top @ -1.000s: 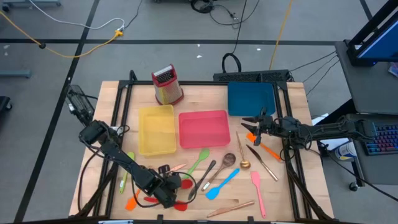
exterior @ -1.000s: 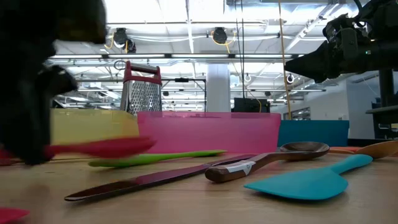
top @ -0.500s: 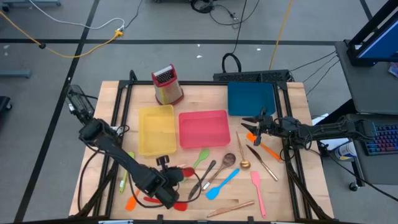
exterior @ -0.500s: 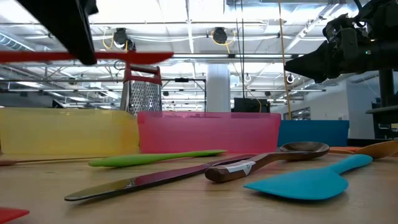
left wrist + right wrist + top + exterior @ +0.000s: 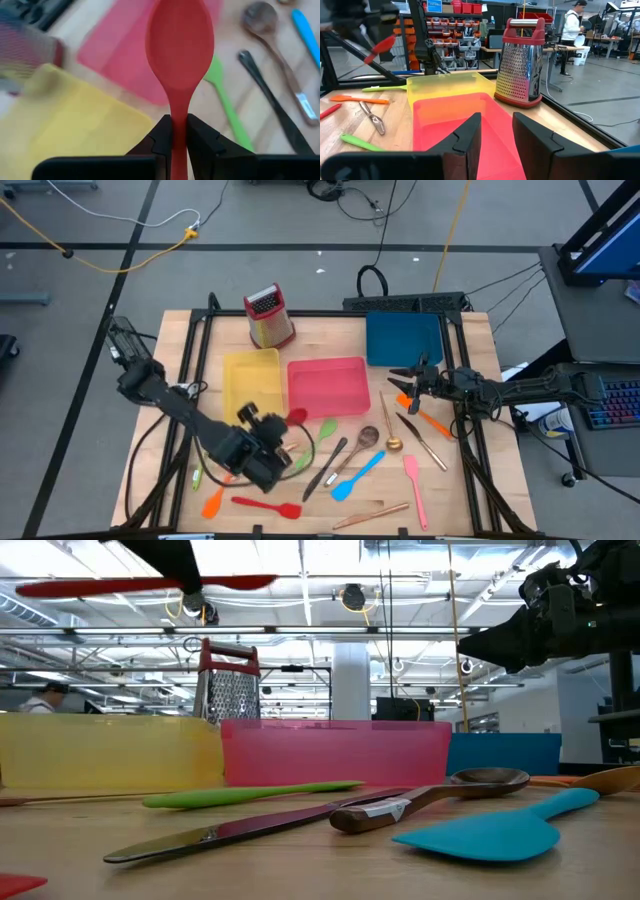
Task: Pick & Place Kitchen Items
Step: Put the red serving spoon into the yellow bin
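Note:
My left gripper (image 5: 268, 432) is shut on a red spoon (image 5: 180, 40), held high over the table near the yellow tray (image 5: 252, 385). In the low view the spoon (image 5: 110, 585) shows near the picture's top. The other kitchen items lie flat on the wood: a green spatula (image 5: 320, 435), a dark spoon (image 5: 330, 463), a wooden spoon (image 5: 365, 440), a blue spatula (image 5: 357, 475), a pink spatula (image 5: 413, 485) and a red spatula (image 5: 265, 505). My right gripper (image 5: 400, 375) waits open at the table's right side, by the blue tray (image 5: 404, 338). My left gripper pinches the red spoon's handle just behind the bowl (image 5: 179, 131) between its two fingers. The fingers slant down from above and lie across the handle. The spoon is lifted clear and about level, its bowl (image 5: 296, 417) toward the pink tray and its long handle (image 5: 70, 587) sticking out the other way.
A pink tray (image 5: 327, 385) sits between the yellow and blue ones. A red-topped box grater (image 5: 268, 317) stands at the far edge. An orange spatula (image 5: 212, 502) and copper cutlery (image 5: 370, 515) lie near the front edge. More cutlery (image 5: 415, 427) lies under the right arm.
My left gripper has risen from the table's near edge and gone toward the far edge, up to the yellow tray, tipping as it went. The red spoon came up with it, from table level to well clear of the wood.

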`<action>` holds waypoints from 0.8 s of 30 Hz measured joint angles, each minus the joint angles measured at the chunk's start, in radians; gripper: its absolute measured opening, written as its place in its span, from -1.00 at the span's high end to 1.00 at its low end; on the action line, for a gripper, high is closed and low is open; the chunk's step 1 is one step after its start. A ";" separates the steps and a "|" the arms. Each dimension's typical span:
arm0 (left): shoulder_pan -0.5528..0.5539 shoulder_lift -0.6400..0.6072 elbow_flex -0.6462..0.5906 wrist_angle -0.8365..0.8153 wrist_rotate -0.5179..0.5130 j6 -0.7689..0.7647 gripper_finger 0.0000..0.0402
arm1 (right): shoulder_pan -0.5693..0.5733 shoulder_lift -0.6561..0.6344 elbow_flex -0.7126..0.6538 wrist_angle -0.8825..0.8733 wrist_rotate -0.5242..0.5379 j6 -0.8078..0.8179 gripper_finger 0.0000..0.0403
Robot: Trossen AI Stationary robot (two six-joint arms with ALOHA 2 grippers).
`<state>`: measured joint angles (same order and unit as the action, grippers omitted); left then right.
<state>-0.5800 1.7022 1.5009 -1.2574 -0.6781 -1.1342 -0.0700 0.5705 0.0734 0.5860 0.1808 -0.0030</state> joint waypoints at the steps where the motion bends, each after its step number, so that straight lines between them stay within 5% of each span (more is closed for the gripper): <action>1: 0.012 -0.016 0.000 -0.018 -0.004 -0.006 0.80 | 0.000 0.000 0.000 0.000 0.000 -0.001 0.48; 11: 0.173 -0.176 -0.084 -0.066 0.112 -0.019 0.80 | 0.000 0.000 0.000 0.012 0.001 -0.008 0.48; 24: 0.391 -0.447 -0.501 0.218 0.129 -0.050 0.79 | 0.000 0.000 0.000 0.015 0.001 -0.008 0.48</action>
<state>-0.1890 1.2551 1.0004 -1.0396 -0.5490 -1.1839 -0.0704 0.5709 0.0734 0.6010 0.1818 -0.0113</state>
